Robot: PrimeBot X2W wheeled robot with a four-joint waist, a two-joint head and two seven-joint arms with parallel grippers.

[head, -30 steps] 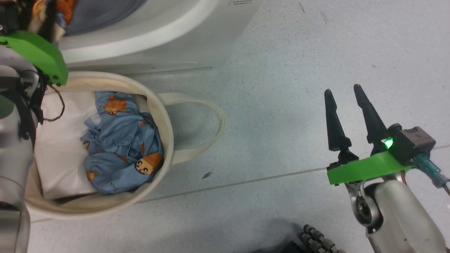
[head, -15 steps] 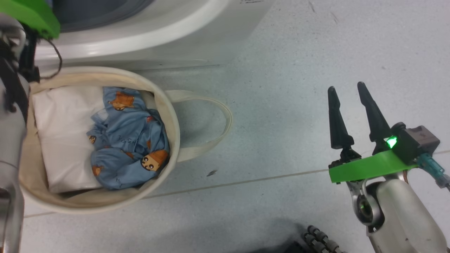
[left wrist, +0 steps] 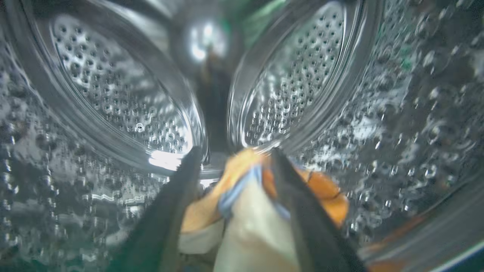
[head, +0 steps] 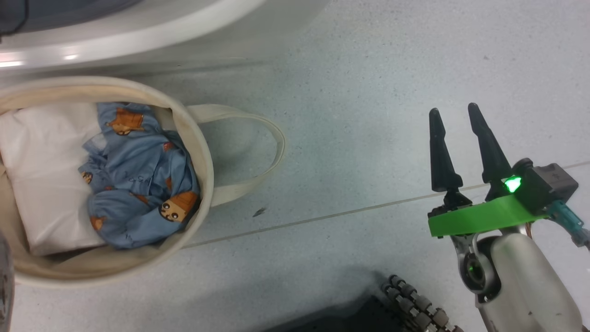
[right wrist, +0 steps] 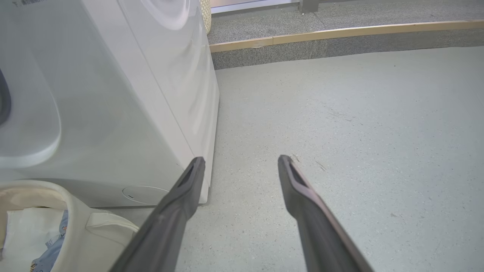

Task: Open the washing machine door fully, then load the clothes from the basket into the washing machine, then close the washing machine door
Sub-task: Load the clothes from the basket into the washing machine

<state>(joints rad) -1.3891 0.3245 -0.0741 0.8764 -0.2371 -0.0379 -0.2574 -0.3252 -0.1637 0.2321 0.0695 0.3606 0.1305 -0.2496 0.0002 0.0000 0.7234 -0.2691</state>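
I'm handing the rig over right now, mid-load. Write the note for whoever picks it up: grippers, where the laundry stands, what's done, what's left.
Left gripper: open, inside the drum, with a cream and orange piece lying between its fingers; contact unclear.
Right gripper: open, empty, over the floor.
Basket: by the washing machine, holds blue bear-print clothes beside a white bundle.
Done: door open, one piece in the drum.
Left: draw the left arm out, load the blue clothes, close the door.
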